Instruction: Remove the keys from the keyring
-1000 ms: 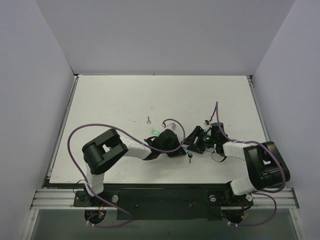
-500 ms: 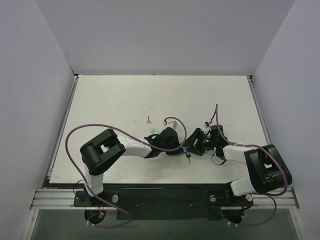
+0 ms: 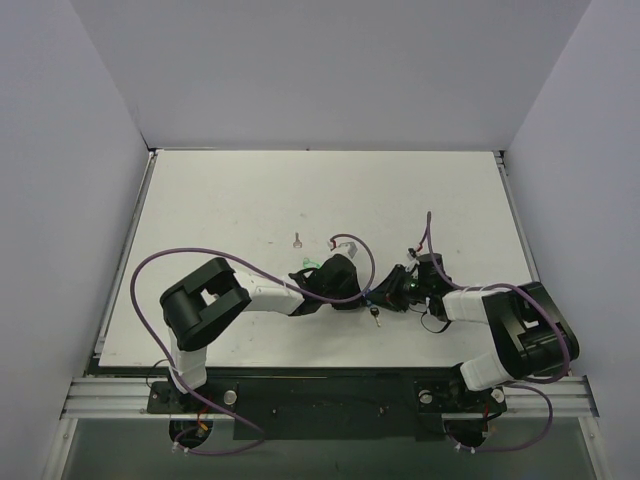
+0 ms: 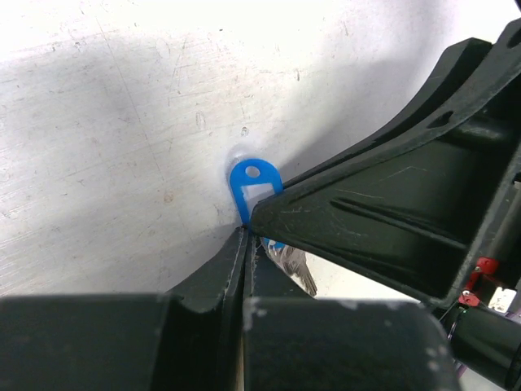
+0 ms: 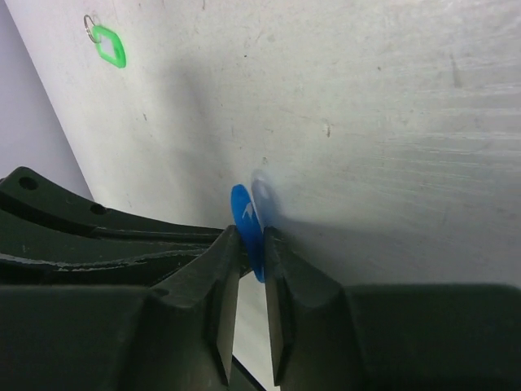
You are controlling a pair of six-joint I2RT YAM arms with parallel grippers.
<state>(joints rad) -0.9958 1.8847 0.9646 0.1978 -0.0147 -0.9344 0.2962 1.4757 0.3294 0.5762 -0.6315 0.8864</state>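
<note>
The blue keyring (image 4: 254, 183) stands on edge just above the table, near the middle front in the top view (image 3: 368, 297). My left gripper (image 4: 247, 236) is shut, its tips pinching the keyring's lower edge. My right gripper (image 5: 251, 238) comes from the other side, and its narrow jaws are closing on the same keyring (image 5: 247, 220). One silver key (image 4: 295, 267) hangs beside my left fingers, below the keyring; the top view shows that key (image 3: 376, 318) too. Another key (image 3: 297, 239) lies loose on the table farther back.
A small green loop (image 5: 108, 45) with a thin metal ring lies on the table behind the left gripper, seen in the top view as the green loop (image 3: 310, 265). Purple cables arc over both arms. The white table (image 3: 220, 200) ends at walls on three sides.
The right gripper has nearly closed its jaws around the blue keyring. The hanging key shifted slightly left. The left gripper stayed shut and barely moved.
</note>
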